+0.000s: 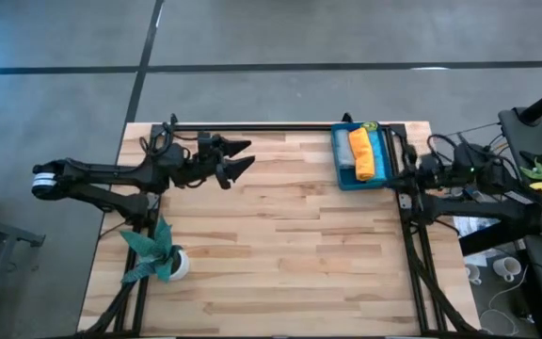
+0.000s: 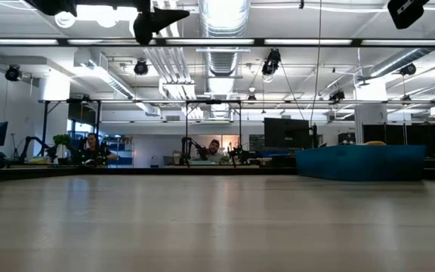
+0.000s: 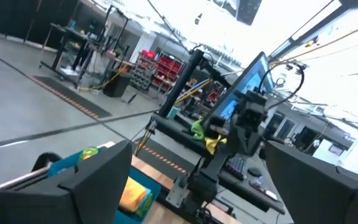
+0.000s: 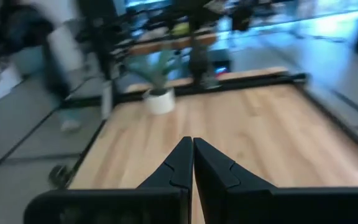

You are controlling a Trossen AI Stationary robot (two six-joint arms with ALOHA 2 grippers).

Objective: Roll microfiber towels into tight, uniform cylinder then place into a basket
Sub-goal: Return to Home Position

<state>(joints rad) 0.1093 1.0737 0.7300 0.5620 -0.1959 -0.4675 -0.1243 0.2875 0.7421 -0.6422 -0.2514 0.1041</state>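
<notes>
Right gripper fingers pressed together, empty, table's 3 o'clock. Left gripper spread wide, empty, 10 o'clock. Orange towel rolled inside basket, 1 o'clock; arms likely homing.

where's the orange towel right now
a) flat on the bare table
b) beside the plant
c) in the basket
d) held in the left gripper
C: the high view shows the orange towel lying inside the basket at the table's far right corner, with no gripper touching it.
</notes>
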